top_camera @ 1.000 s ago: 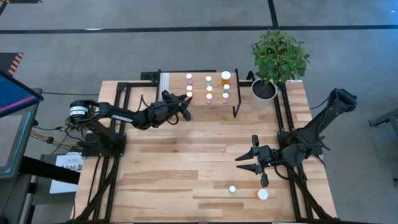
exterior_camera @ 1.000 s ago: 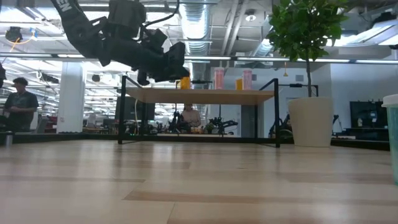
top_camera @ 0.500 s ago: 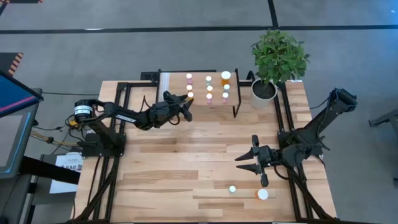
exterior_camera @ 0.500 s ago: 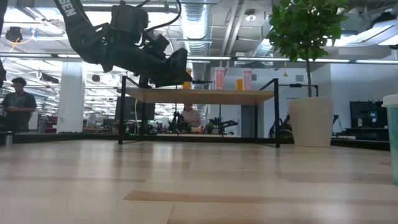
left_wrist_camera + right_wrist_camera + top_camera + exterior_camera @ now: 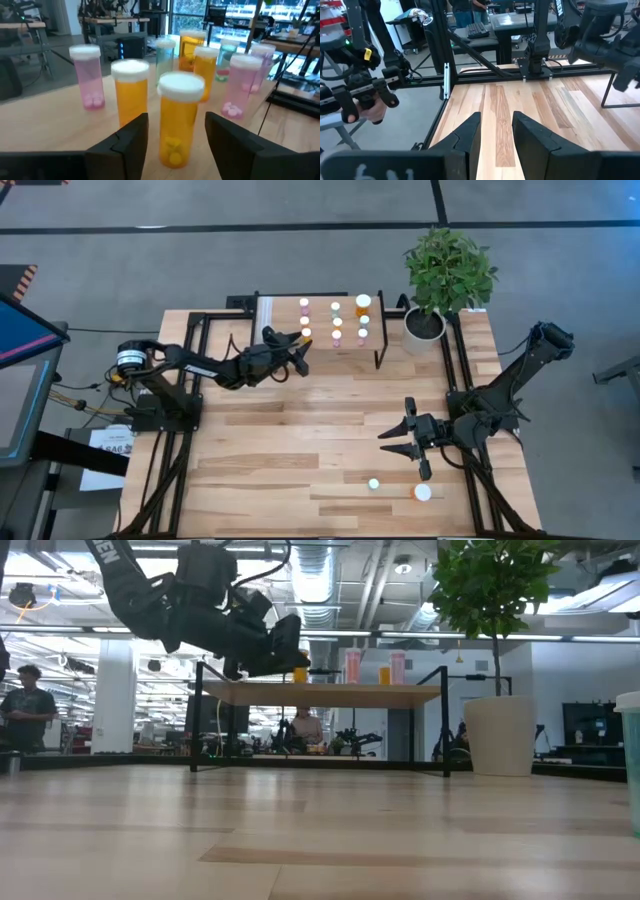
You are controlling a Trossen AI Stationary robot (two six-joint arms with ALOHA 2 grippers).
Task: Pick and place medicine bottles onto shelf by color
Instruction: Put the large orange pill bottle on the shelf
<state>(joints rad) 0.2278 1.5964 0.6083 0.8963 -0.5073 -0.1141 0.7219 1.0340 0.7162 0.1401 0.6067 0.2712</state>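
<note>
High view: the left gripper point(image 5: 303, 352) is reaching over the near left edge of the shelf point(image 5: 318, 323) at the far side of the desk point(image 5: 270, 440).
Left gripper state: the fingers are standing apart, open, on either side of an orange bottle point(image 5: 178, 118) without touching it.
Orange bottle: it is standing upright on the shelf, white cap on.
Shelf contents: orange, pink and pale green bottles are standing in rows behind and beside it.
Right gripper point(image 5: 400, 442): it is hovering over the desk's near right area, fingers parted, holding nothing.
Loose bottles: two white-capped bottles point(image 5: 373, 483) point(image 5: 422, 492) are sitting on the desk near its front edge.
Plant pot point(image 5: 424, 327): it is standing just beside the shelf's right end.
</note>
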